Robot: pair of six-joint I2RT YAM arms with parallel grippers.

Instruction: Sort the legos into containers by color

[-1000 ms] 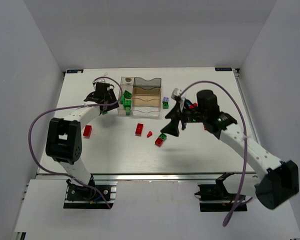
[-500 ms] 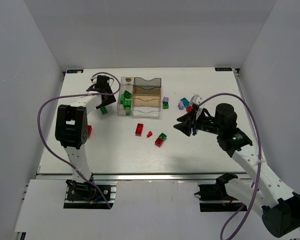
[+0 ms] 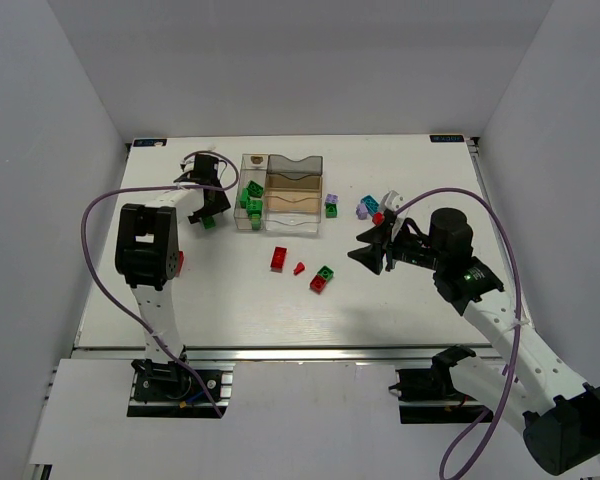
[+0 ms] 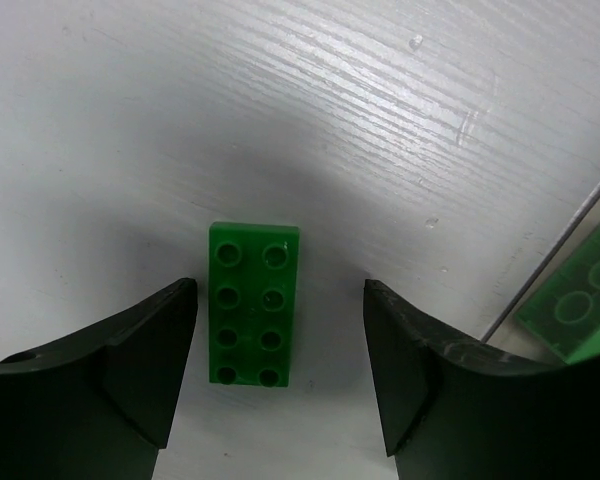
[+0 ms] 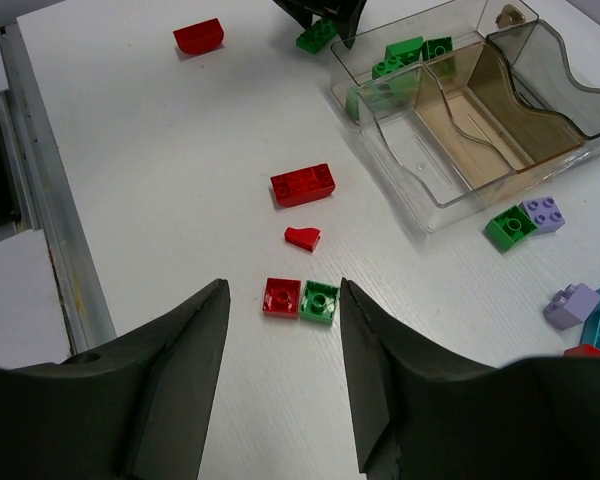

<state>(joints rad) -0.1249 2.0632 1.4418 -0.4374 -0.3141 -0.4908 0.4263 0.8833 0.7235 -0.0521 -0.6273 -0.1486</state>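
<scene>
The tray stands at the table's back middle, with several green legos in its long narrow compartment. My left gripper is open just left of the tray. In the left wrist view it straddles a green eight-stud brick lying flat on the table, untouched. My right gripper is open and empty, above the table right of a red square tile and a green one that lie side by side. A red long brick and a small red piece lie beyond.
A red curved brick lies at the left beside the left arm. A green and a lilac brick sit right of the tray. Lilac, light blue and red bricks cluster behind my right gripper. The tray wall is close on the left gripper's right.
My right arm has drawn back to the right, away from the red and green tiles. My left arm has swung round and its gripper has settled over the green brick.
</scene>
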